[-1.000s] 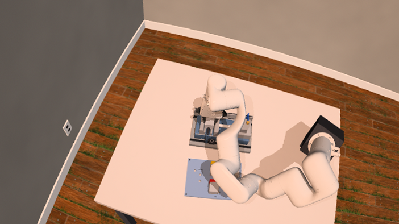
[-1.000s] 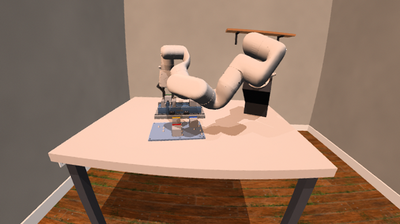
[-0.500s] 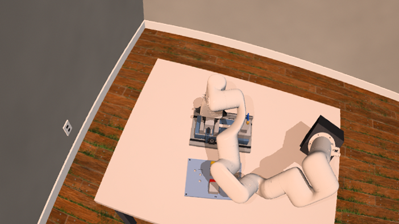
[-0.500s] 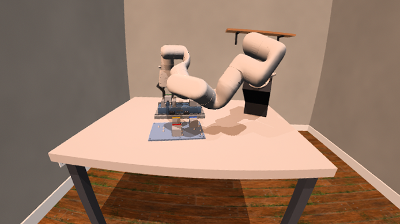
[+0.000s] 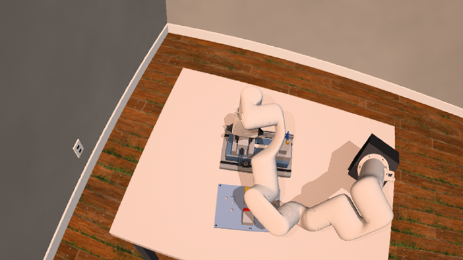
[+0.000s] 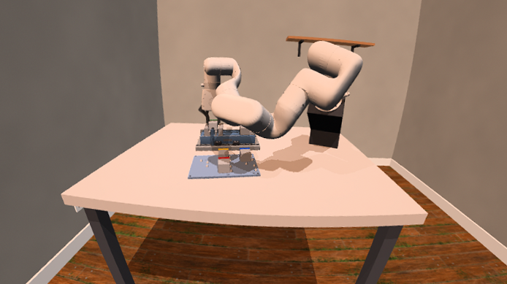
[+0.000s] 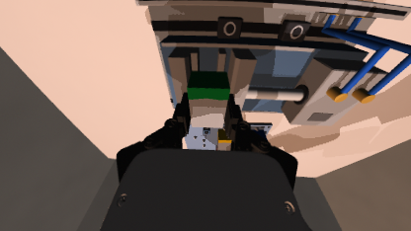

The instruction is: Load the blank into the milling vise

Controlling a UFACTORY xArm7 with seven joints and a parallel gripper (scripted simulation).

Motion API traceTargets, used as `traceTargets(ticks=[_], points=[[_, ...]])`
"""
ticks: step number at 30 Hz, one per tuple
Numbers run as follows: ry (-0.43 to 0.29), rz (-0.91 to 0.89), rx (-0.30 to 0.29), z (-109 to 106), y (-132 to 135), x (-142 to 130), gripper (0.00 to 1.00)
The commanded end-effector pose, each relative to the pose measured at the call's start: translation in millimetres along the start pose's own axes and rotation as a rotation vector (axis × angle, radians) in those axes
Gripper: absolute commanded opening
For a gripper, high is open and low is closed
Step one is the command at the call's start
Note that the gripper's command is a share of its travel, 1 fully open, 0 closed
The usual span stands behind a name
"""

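In the wrist view my gripper point(image 7: 207, 102) is shut on the blank with the green end point(image 7: 208, 86), which it holds by its long sides. The green end points away from the infeed plate point(image 7: 197, 141). The blank is over the vise point(image 5: 284, 161) point(image 6: 228, 138), in the gap between the left end block without hoses point(image 7: 179, 69) and the grey block to its right point(image 7: 243, 69). I cannot tell whether it touches the low bars or either block. In the top view the arm's wrist hides the fingers and the blank.
The hose block point(image 7: 321, 94), with its blue hoses point(image 7: 368, 54) and a rod point(image 7: 272, 94), stands at the right of the vise. A red-ended blank point(image 5: 248, 215) point(image 6: 224, 164), a yellow-ended blank point(image 5: 247, 189) and a blue-ended blank point(image 6: 244, 150) lie on the infeed plate point(image 5: 225, 205) point(image 6: 201, 171). The forearm hangs over that plate.
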State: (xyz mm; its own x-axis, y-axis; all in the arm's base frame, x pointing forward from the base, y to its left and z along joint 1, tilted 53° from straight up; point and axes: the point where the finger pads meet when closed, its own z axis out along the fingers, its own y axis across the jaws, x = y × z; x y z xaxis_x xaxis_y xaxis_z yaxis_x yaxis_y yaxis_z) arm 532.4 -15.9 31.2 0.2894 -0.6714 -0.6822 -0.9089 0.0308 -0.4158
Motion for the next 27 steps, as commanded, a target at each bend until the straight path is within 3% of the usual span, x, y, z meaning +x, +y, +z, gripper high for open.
traceTargets(ticks=[1, 27], points=[[0.003, 0.0, 0.004, -1.9, -0.6, 0.5, 0.0], [0.003, 0.0, 0.004, 0.4, -0.5, 0.5, 0.0]])
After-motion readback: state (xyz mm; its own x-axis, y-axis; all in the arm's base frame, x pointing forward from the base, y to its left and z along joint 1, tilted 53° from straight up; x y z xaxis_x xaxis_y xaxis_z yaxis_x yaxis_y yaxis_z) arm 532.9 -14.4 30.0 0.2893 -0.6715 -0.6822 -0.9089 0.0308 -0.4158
